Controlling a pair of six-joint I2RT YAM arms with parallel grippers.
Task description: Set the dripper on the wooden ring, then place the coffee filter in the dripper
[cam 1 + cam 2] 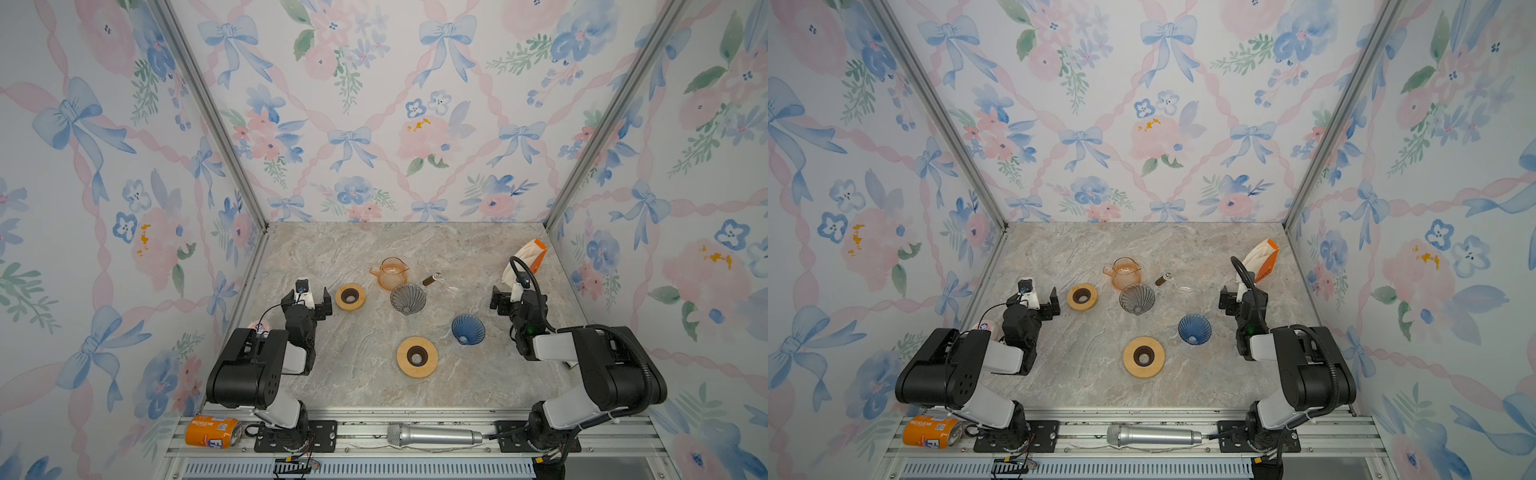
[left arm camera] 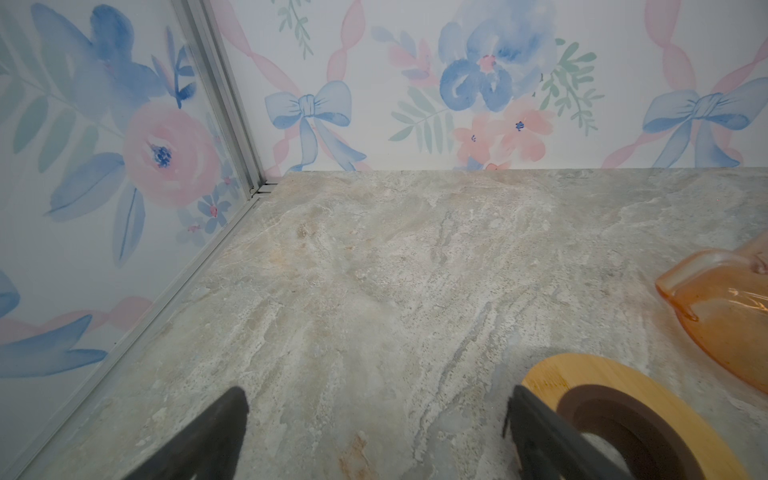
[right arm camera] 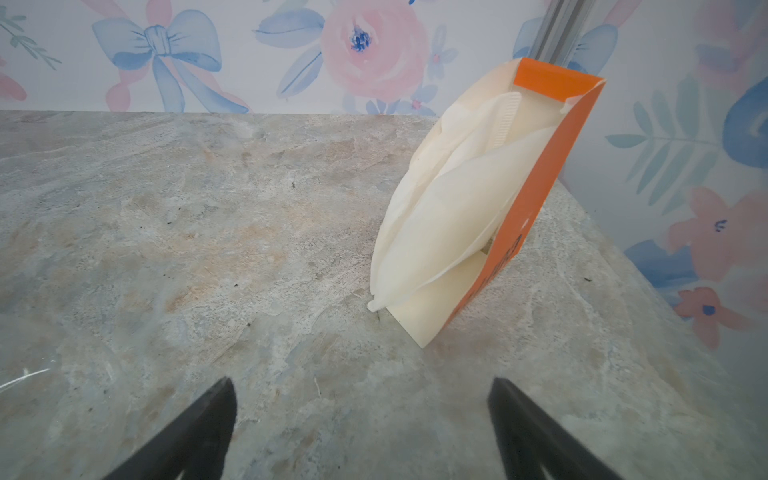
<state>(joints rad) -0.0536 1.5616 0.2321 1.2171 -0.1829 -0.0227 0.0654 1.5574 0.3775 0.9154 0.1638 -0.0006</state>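
Empty and spread wide, the right claw faced coffee filters propped upright at frame right in their orange box, seemingly for easy pinching; the left claw, equally open, held nothing.

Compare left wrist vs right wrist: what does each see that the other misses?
Left wrist only: wooden ring stand and orange glass server, both cut off by the frame edge. Right wrist only: orange filter box, tilted and open, with white paper filters bulging out of it. Both: marble tabletop, floral wall, and an open, empty gripper: left gripper, right gripper.
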